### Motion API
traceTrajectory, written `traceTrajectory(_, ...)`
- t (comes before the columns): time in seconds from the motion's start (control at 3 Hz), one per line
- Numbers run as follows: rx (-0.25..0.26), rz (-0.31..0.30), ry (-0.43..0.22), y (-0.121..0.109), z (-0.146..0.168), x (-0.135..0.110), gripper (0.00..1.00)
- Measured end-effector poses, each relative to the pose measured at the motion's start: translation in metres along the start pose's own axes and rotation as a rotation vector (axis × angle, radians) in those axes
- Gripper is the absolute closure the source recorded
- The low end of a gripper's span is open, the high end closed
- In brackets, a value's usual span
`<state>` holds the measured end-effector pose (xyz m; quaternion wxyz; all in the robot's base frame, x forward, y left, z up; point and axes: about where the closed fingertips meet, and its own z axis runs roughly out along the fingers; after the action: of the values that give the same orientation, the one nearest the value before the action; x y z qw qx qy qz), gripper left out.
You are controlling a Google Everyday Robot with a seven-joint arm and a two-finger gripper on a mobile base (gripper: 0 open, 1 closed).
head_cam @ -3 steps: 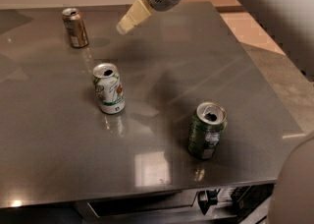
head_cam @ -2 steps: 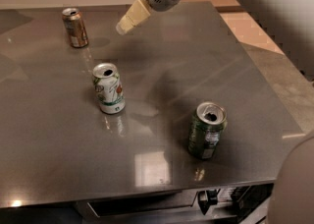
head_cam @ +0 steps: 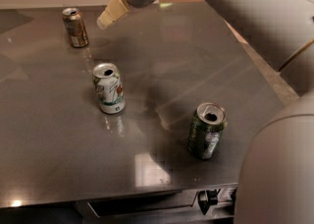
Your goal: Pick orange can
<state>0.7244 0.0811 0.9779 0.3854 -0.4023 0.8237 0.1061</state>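
The orange can stands upright at the far left of the dark grey table; it is coppery brown with a silver top. My gripper hangs above the table's far edge, just right of the orange can and slightly higher, not touching it. The arm reaches in from the upper right.
A white can with green and red print stands upright mid-table. A dark green can stands upright near the front right. The table's front edge runs along the bottom, with the robot's body at the lower right.
My gripper has moved a little to the left, closer to the orange can. The cans have not moved.
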Motion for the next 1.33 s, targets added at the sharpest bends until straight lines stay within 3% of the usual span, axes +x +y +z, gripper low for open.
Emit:
traceTrajectory(0.67, 0.062, 0.048, -0.027, 0.015, 0.055, -0.042, 0.0)
traceTrajectory(1.33, 0.123, 0.124, -0.11, -0.003, 0.116, -0.073, 0.0)
